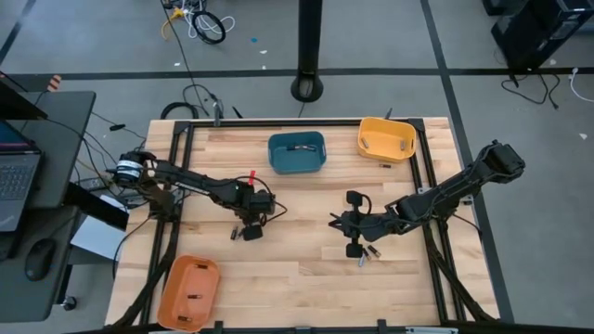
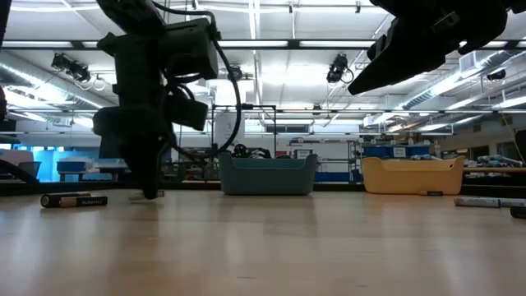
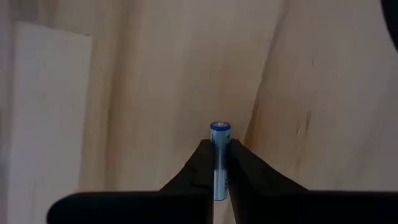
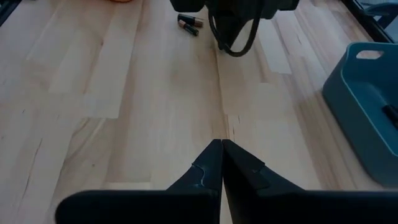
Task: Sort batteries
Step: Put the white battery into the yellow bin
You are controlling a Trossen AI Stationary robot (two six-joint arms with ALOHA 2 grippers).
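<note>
My left gripper (image 1: pixel 251 225) points down at the table's left middle, shut on a silvery battery with a blue end (image 3: pixel 219 155). In the low view it reaches down to the wood (image 2: pixel 150 191). Loose dark batteries lie on their sides on the table beside it (image 1: pixel 236 232) (image 2: pixel 74 200) (image 4: pixel 189 23). More loose batteries (image 1: pixel 369 251) lie by my right gripper (image 1: pixel 350 234), which hovers over bare wood at the right middle with its fingers shut on nothing (image 4: pixel 222 152). My left gripper pinches the silvery battery between its two fingers, coming from above and pointing down. The battery lies along the fingers, and its blue end (image 3: pixel 220 128) sticks out past the fingertips toward the table. Whether that end touches the wood, I cannot tell.
A teal bin (image 1: pixel 297 153) and a yellow bin (image 1: pixel 386 139) stand at the far edge, and an orange bin (image 1: pixel 190 292) sits at the near left corner. Black frame rails run along the table's sides. Bare wood lies between the two grippers.
</note>
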